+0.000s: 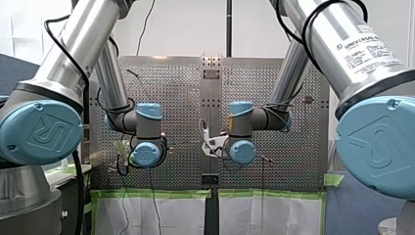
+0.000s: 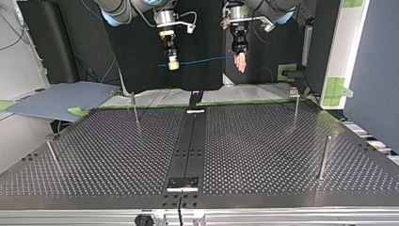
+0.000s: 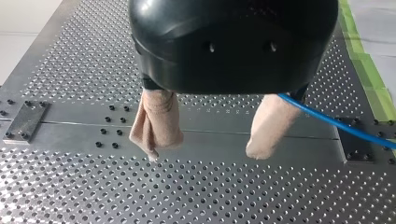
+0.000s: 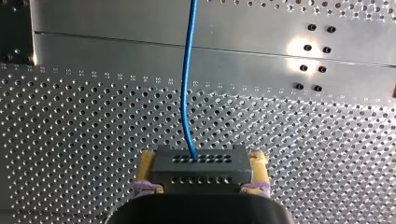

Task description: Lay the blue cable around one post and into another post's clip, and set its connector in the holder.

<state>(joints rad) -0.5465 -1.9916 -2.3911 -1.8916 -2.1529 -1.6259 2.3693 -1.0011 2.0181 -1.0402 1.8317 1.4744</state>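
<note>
Right gripper (image 4: 201, 161) clamped on dark holed connector block (image 4: 201, 171), blue cable (image 4: 187, 79) strung across to parted beige pads (image 3: 159, 121) of left gripper (image 3: 205, 147).

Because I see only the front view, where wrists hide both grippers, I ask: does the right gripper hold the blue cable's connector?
Observer: Yes, in the right wrist view the right gripper has yellow pads shut on the dark grey block connector.
Operator: And the left gripper?
Observer: The left gripper is open in its wrist view, nothing between its beige pads.
Operator: The cable?
Observer: Top view: the thin blue cable runs between the grippers.
</note>
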